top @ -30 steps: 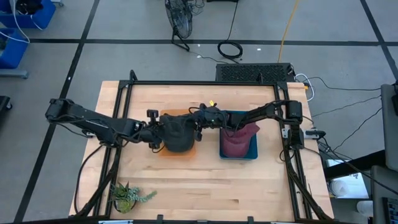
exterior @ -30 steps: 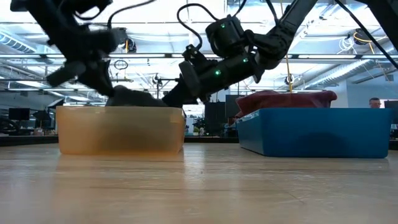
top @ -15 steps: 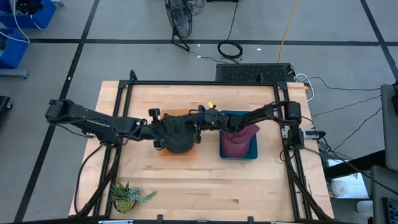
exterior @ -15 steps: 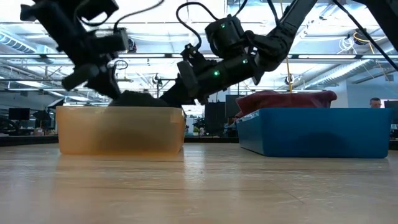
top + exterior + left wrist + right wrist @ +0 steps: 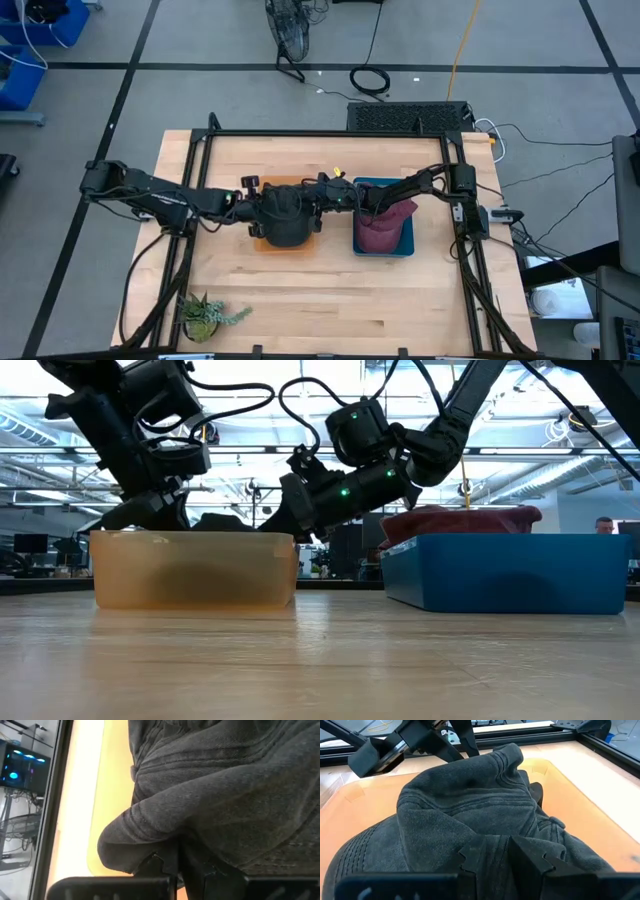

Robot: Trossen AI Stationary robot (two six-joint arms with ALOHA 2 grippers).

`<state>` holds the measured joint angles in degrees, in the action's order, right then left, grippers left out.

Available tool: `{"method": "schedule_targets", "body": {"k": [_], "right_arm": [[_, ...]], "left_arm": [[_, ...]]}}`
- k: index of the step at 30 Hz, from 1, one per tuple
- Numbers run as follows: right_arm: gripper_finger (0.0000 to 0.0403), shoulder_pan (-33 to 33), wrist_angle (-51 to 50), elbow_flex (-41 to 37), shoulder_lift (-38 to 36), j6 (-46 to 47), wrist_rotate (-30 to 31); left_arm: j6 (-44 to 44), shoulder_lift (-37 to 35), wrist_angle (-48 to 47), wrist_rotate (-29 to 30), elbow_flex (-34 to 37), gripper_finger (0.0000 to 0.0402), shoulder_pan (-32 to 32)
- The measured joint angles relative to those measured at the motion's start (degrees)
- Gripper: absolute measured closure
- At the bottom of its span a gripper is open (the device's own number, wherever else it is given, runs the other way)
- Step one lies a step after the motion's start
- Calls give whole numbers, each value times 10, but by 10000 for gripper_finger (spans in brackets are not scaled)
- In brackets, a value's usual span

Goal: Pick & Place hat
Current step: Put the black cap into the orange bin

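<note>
Two arms are seen meeting over the orange bin (image 5: 312,243) in the high view; the dark grey hat (image 5: 285,217) lies in it, between the left gripper (image 5: 250,213) and the right gripper (image 5: 318,203), each touching one side. A maroon hat (image 5: 380,231) is seen in the blue bin (image 5: 406,250) just beside, and a small plant (image 5: 205,315) near the table's front edge. No writing can be read.

Low view: the hat (image 5: 225,522) is seen only just above the orange bin's (image 5: 195,570) rim, both grippers reaching down to it.

Left wrist view: hat fabric (image 5: 225,795) is pinched in a fold between the narrowly set fingers (image 5: 155,866).

Right wrist view: the crown (image 5: 465,800) is seen rising away from the camera, the long axis seemingly running along the bin; cloth lies between the part-open fingers (image 5: 532,855).
</note>
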<state>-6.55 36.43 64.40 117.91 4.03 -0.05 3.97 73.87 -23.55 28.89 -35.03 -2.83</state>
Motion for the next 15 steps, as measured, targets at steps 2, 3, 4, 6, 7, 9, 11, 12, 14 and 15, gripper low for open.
{"method": "schedule_targets", "body": {"k": [2, 3, 4, 6, 7, 9, 11, 12, 14, 15], "right_arm": [[328, 0, -2, 0, 0, 0, 0], [328, 0, -3, 0, 0, 0, 0], [328, 0, -3, 0, 0, -1, 0], [328, 0, -3, 0, 0, -2, 0], [328, 0, -4, 0, -1, -2, 0], [328, 0, -5, 0, -3, -2, -1], [329, 0, -7, 0, -3, -3, -1], [329, 0, -9, -1, -3, -3, -1], [332, 0, -10, -1, -3, -3, -1], [333, 0, -11, -1, -3, -3, -1]], "left_arm": [[2, 0, -2, -6, 0, 381, 2], [2, -4, -5, -7, 0, 385, 2], [2, -8, -7, -9, 0, 389, 0], [0, -18, -12, -9, 0, 397, -4], [0, -24, -12, -10, 1, 398, -7], [-7, -38, -17, -13, 1, 394, -14], [-16, -56, -27, -17, 1, 383, -23], [-18, -65, -34, -22, 1, 377, -26], [-20, -88, -48, -36, 1, 368, -34], [-23, -100, -54, -41, 1, 364, -38]]}}
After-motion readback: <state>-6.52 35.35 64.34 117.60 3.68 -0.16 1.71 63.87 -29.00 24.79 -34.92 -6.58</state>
